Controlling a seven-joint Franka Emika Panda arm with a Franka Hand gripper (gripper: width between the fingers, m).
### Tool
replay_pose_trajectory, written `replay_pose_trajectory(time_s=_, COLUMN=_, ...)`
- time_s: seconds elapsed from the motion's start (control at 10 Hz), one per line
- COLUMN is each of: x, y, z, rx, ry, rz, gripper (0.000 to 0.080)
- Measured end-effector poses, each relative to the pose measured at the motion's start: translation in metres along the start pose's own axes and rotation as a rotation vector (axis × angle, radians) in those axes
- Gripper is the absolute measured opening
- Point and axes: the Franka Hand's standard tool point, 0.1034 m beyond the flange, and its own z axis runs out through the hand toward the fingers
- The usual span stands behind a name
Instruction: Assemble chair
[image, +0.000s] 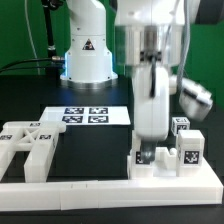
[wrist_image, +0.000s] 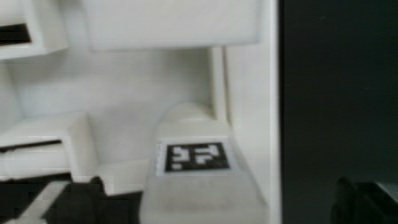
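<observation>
Loose cross-braced chair piece (image: 25, 140) lies unfitted at the tabletop's (image: 90, 150) edge, exterior view's left; marker board (image: 88, 115) mid-table; gripper (image: 148, 152) stands low over the part-built chair (image: 180, 152) in the border rail's (image: 100, 186) corner, exterior view's right; finger state cannot be told. Judged: seating a part; next move calls for a straight lift clear of the tagged posts (image: 192, 148) crowding alongside.
</observation>
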Motion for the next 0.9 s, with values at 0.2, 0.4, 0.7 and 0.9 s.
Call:
replay_pose_trajectory(time_s=0.2, x=-0.0015, y=0.0020, z=-0.0024, rx=0.000, ry=-0.004, rz=0.000, gripper=0.0647)
replay_pose_trajectory(time_s=0.4, x=-0.0016, y=0.0021, z=-0.0013, rx=-0.001, ry=-0.003, rz=-0.001, gripper=0.0649)
replay_pose_trajectory(time_s=0.7, x=-0.0026, y=0.0029, z=-0.0010, rx=0.000, ry=0.000, rz=-0.044, gripper=0.0649)
replay_pose_trajectory(time_s=0.9, x=-0.0091, y=0.0102, z=-0.0035, rx=0.043, ry=0.011, rz=-0.213, gripper=0.0649)
